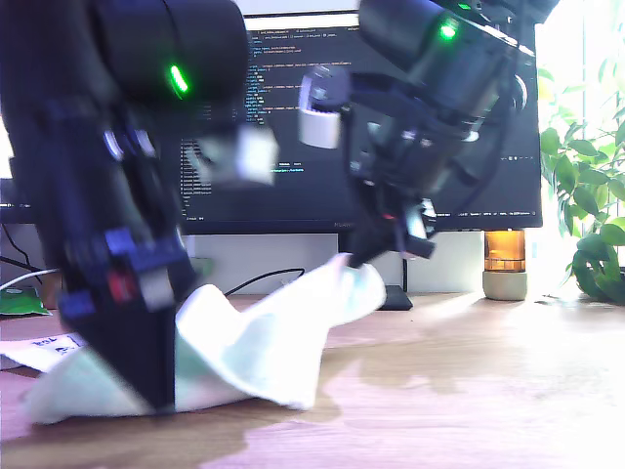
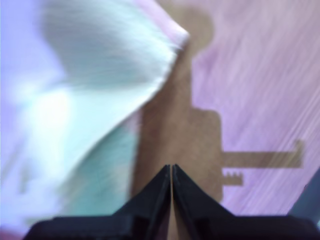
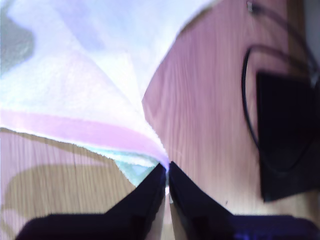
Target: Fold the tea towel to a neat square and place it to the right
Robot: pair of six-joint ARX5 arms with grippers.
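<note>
The tea towel (image 1: 264,342) lies crumpled on the worktop (image 1: 469,391) toward the exterior view's left. One pink-striped corner is lifted and pinched in our second end effector (image 3: 166,175), which is clenched on it. Our first end effector (image 2: 171,170) is closed on nothing, low over bare wood just beside the cloth. Behind stand the monitor (image 1: 293,147), its base (image 3: 285,140) and a cable (image 3: 247,75), near the raised corner. A plant (image 1: 586,215) sits at the exterior view's right.
</note>
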